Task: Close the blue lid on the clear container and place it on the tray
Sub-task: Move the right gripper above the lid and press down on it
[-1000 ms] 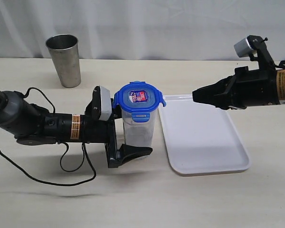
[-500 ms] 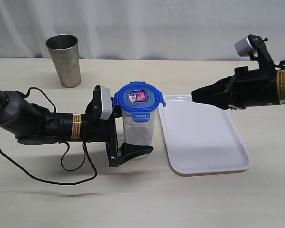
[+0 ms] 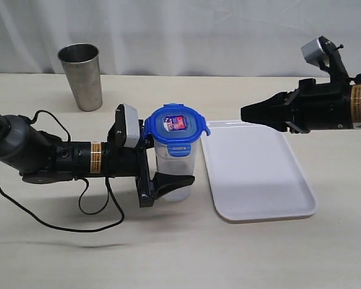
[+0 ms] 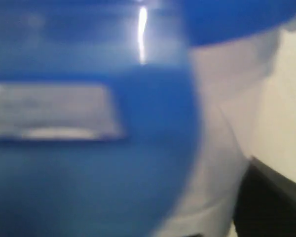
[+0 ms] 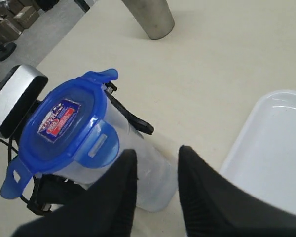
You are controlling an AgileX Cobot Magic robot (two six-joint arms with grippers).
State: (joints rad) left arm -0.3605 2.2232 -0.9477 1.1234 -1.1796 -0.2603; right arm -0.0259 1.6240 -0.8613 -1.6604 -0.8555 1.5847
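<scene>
Left gripper [image 3: 168, 182]: jaws straddled the lower body of the clear container [image 3: 183, 162], apparently to steady it upright on the table [image 3: 168, 253] beside the tray [image 3: 259, 174]; whether they pressed it could not be told. Right gripper [image 5: 158, 153]: jaws slightly parted, empty, aimed at the blue lid [image 3: 175, 125], which sat on the rim with side tabs flared, probably unlatched.

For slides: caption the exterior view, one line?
Left end effector straddles the clear container with blue lid on, beside the tray; right end effector hovers open.
</scene>
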